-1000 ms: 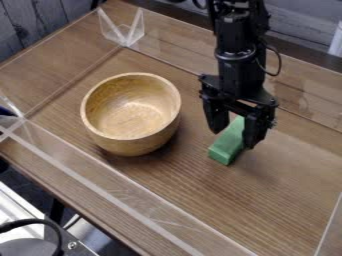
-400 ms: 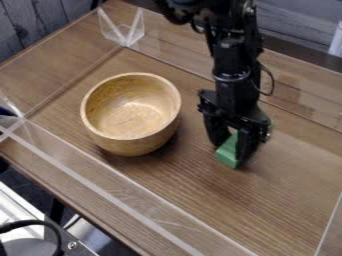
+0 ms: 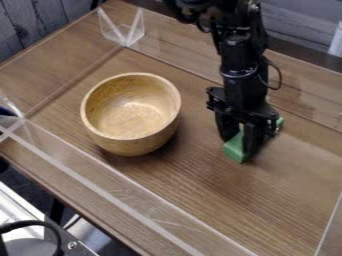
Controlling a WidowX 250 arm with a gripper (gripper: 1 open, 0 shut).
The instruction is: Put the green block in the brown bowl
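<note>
The green block (image 3: 237, 153) lies on the wooden table (image 3: 274, 200), right of the brown bowl (image 3: 134, 141). My gripper (image 3: 242, 144) points straight down over the block, one dark finger on each side, and the jaws look shut on it. Only the block's lower front end shows between the fingers, still resting on the table. The bowl is round, light wood, upright and holds nothing. It sits about a hand's width left of the gripper.
Low clear plastic walls (image 3: 127, 30) fence the table, one along the back left and one along the front edge (image 3: 120, 190). Bare wood lies between the bowl and the block and to the right of the gripper.
The gripper has come down over the block and its fingers are at the block's sides. Block and gripper sit slightly further right.
</note>
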